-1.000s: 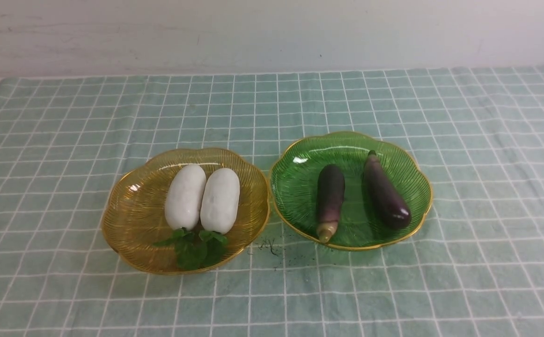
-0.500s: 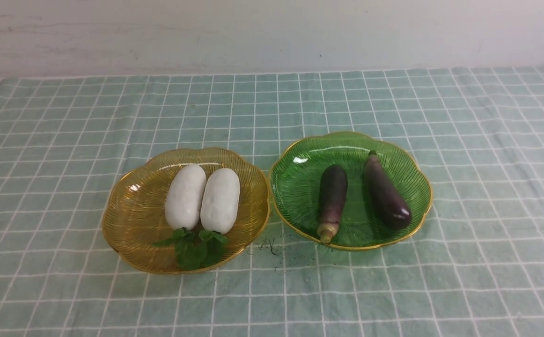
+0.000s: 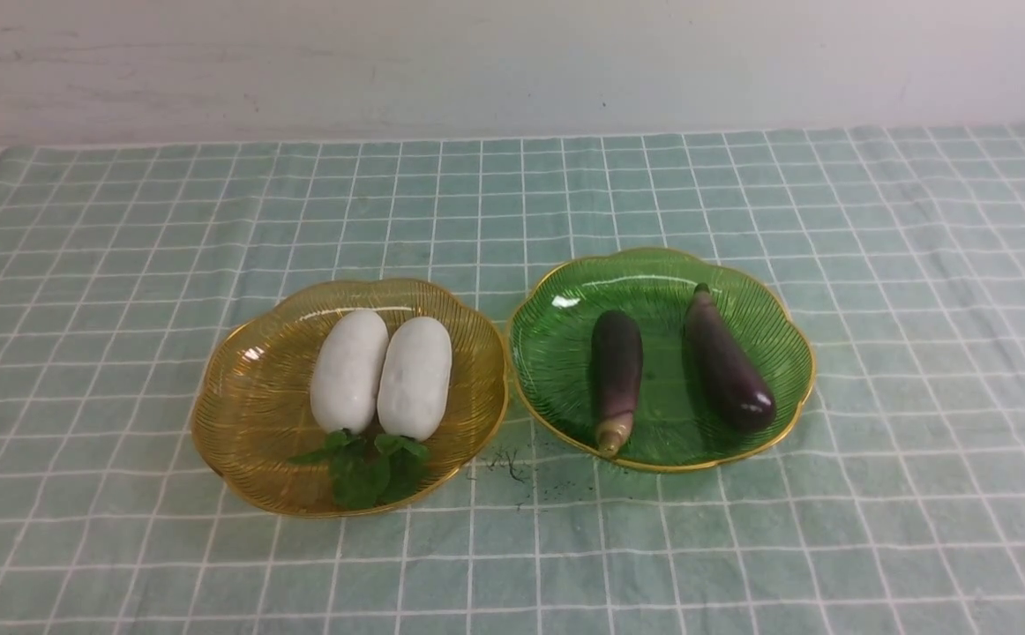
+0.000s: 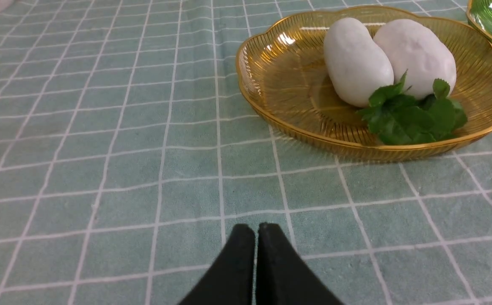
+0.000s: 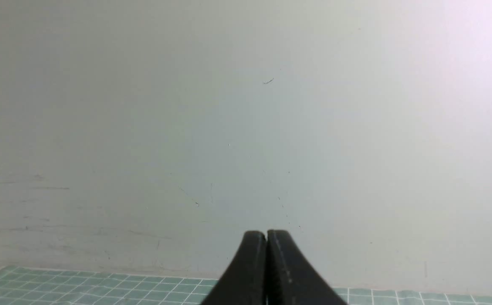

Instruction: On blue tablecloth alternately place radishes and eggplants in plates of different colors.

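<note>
Both my grippers are closed and empty, well clear of the plates.

The left gripper (image 4: 256,231) sits near the amber plate (image 4: 271,76) holding two radishes (image 4: 356,59); the right gripper (image 5: 266,237) faces the wall, eggplants (image 3: 617,370) in the green plate (image 3: 557,353).

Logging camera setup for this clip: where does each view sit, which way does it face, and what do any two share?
Front: between the arms, facing both plates; no robot parts show.
Left wrist: low over the blue tablecloth, facing the amber plate; left gripper shut.
Right wrist: raised, facing the wall; right gripper shut.
Shared by front and left wrist: radishes, amber plate.
</note>
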Available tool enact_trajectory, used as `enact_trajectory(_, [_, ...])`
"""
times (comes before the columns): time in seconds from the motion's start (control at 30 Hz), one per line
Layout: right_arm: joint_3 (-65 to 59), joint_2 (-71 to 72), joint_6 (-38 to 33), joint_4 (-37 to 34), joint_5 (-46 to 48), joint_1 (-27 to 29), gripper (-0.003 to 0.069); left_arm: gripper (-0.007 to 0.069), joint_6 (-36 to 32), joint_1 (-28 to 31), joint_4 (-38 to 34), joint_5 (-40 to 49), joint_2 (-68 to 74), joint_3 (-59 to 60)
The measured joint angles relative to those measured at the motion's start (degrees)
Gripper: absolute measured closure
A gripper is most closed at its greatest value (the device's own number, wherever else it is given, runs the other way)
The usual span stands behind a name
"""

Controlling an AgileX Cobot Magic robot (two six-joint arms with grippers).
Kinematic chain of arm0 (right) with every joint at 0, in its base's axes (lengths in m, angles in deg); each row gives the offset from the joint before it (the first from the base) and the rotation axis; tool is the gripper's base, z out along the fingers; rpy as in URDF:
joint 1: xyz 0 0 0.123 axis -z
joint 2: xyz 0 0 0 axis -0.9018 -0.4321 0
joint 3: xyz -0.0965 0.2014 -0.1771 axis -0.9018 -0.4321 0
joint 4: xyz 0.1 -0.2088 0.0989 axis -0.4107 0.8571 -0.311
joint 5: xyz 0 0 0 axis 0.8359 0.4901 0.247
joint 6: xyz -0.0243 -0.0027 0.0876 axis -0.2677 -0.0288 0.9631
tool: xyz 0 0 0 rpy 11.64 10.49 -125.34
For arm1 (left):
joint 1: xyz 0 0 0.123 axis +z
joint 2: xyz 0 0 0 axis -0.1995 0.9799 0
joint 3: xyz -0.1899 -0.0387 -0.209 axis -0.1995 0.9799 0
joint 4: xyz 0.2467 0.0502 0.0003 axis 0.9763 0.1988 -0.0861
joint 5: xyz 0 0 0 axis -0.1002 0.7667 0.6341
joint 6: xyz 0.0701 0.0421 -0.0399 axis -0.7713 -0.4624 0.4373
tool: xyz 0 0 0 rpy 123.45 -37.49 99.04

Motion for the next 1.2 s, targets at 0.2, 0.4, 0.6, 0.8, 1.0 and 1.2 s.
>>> enact_trajectory(0.2, [0.0, 0.0, 0.0, 0.0, 0.1, 0.0, 0.0671, 0.0632, 0.0, 0.0, 0.0, 0.0, 0.0, 0.0])
enact_trajectory(0.4, [0.0, 0.0, 0.0, 0.0, 0.1, 0.0, 0.0671, 0.0632, 0.0, 0.0, 0.0, 0.0, 0.0, 0.0])
enact_trajectory(0.6, [0.0, 0.0, 0.0, 0.0, 0.1, 0.0, 0.0671, 0.0632, 0.0, 0.0, 0.0, 0.0, 0.0, 0.0])
enact_trajectory(0.8, [0.0, 0.0, -0.2, 0.4, 0.1, 0.0, 0.0671, 0.0632, 0.0, 0.0, 0.0, 0.0, 0.0, 0.0])
enact_trajectory(1.0, [-5.4, 0.0, -2.2, 6.1, -0.1, 4.4, 0.0671, 0.0632, 0.0, 0.0, 0.0, 0.0, 0.0, 0.0])
enact_trajectory(1.2, [-18.7, 0.0, -2.3, 7.1, 0.0, 11.5, 0.0671, 0.0632, 0.0, 0.0, 0.0, 0.0, 0.0, 0.0])
